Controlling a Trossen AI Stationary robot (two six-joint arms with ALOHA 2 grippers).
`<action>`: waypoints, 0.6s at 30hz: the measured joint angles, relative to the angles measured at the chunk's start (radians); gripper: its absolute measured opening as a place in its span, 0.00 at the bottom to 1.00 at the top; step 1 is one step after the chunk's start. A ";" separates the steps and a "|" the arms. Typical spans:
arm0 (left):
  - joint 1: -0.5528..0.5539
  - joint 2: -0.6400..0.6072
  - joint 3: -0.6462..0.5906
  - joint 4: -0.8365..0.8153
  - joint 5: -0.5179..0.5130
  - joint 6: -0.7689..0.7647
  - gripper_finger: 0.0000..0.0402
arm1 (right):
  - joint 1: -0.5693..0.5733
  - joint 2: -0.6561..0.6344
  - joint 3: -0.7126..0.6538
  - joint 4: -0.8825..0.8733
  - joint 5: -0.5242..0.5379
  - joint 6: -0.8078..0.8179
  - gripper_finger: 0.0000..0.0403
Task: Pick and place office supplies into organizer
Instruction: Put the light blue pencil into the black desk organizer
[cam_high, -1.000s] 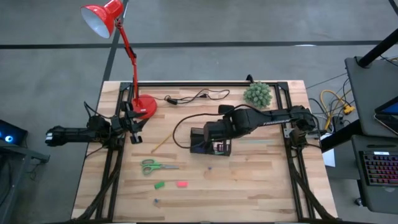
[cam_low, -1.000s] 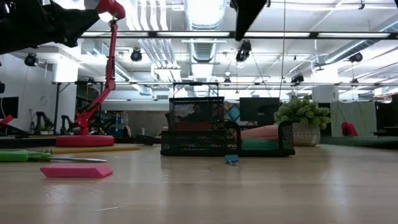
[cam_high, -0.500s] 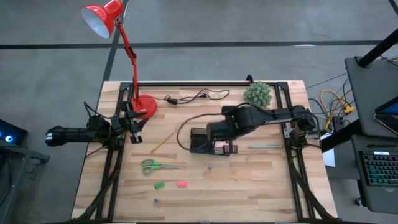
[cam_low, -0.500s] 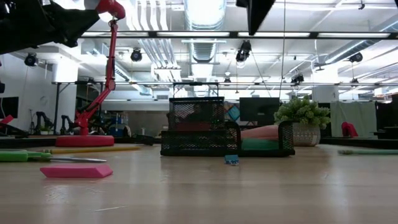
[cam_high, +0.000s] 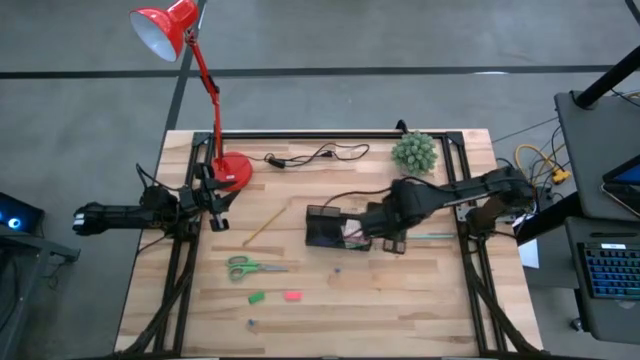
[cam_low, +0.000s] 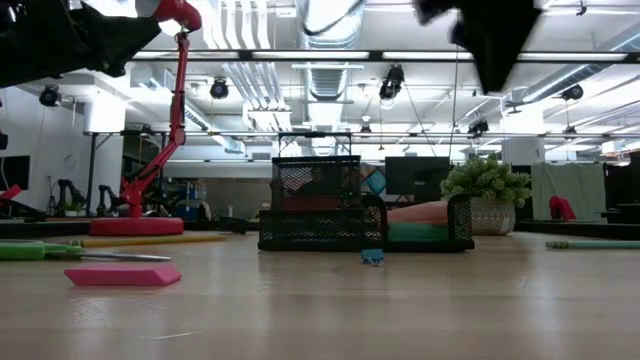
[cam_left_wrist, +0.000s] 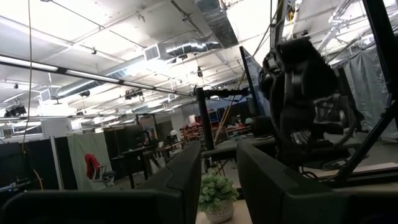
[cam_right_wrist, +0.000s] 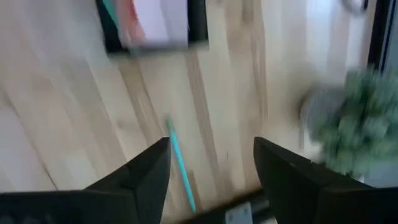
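The right pincer (cam_high: 392, 240), now released and empty, has moved off the organizer (cam_high: 330, 228) toward the teal pen (cam_high: 432, 236).

no readable text, no labels, no brand marks, no numbers, no signs anywhere except the brand lettering on the right arm and the keyboard's keys

scissors (cam_high: 243, 267) left of organizer (cam_high: 325, 229)

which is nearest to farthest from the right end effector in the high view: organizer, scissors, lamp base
From the right end effector:
1. Organizer, just beside it, toward the table's middle.
2. Scissors, farther across, on the left arm's side, near front.
3. Lamp base, far back-left corner.
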 joint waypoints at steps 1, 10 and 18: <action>0.000 0.000 0.000 0.000 0.000 0.000 0.22 | 0.005 -0.024 -0.047 0.002 0.000 0.015 0.55; 0.000 0.004 0.000 0.000 0.000 0.000 0.22 | 0.095 -0.259 -0.454 0.321 -0.038 0.062 0.51; 0.000 0.006 0.000 0.000 0.000 -0.001 0.22 | 0.115 -0.335 -0.712 0.521 -0.082 0.043 0.48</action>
